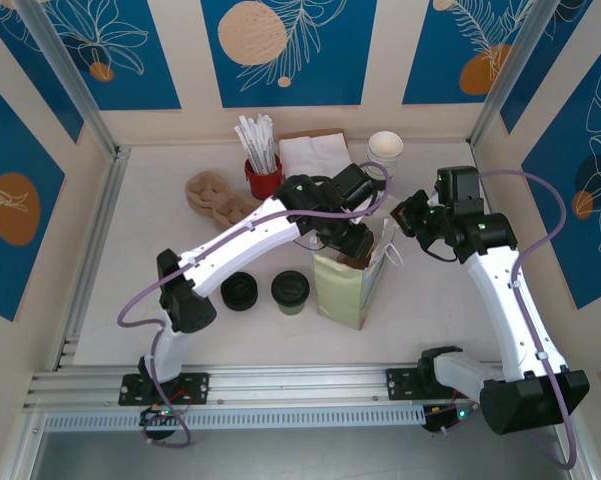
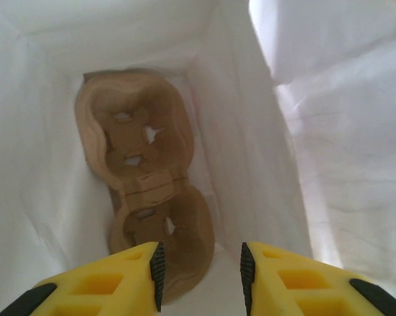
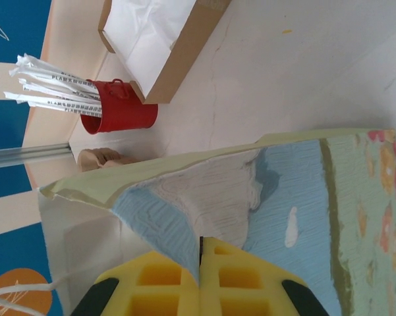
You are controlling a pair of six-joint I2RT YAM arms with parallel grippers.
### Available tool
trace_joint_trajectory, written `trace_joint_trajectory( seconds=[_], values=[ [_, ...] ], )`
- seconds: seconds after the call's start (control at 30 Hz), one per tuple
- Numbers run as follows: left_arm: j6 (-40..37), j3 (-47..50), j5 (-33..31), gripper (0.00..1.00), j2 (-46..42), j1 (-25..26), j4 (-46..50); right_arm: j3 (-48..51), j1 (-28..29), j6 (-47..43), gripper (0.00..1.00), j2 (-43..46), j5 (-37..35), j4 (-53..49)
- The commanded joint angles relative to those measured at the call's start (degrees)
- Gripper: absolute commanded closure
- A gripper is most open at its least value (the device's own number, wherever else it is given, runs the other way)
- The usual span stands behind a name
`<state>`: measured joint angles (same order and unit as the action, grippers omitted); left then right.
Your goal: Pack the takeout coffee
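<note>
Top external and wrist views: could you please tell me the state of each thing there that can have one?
paper bag: upright, mouth open.
cup carrier: inside the bag, cup wells empty.
takeout coffee: upright on the table, lid on, outside the bag.
left pincer: open, empty, inside the bag above the carrier.
right pincer: shut on the bag's rim.

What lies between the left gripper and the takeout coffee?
The wall of the paper bag. The left wrist view shows the left gripper inside it; the top view shows the takeout coffee outside, beside it.
</note>
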<state>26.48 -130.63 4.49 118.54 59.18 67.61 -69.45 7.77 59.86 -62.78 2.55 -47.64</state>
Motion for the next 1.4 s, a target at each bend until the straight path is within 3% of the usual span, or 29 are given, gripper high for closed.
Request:
trace_joint_trajectory(
  seconds=[0.0, 0.5, 1.37],
  values=[
    [-0.9, -0.3, 0.8, 0.64, 1.7, 1.1, 2.1, 0.6, -0.5, 1.9, 1.00, 1.2, 1.7, 0.9],
    [-3.2, -2.9, -0.5, 0.62, 8.7, 2.5, 3.9, 2.2, -0.6, 3.8, 1.00, 0.8, 3.4, 2.4],
    [-1.0, -2.7, -2.6, 0.59, 13.7, 0.0, 5.3, 8.3, -3.5, 5.0, 1.00, 5.0, 6.6, 3.5]
  ],
)
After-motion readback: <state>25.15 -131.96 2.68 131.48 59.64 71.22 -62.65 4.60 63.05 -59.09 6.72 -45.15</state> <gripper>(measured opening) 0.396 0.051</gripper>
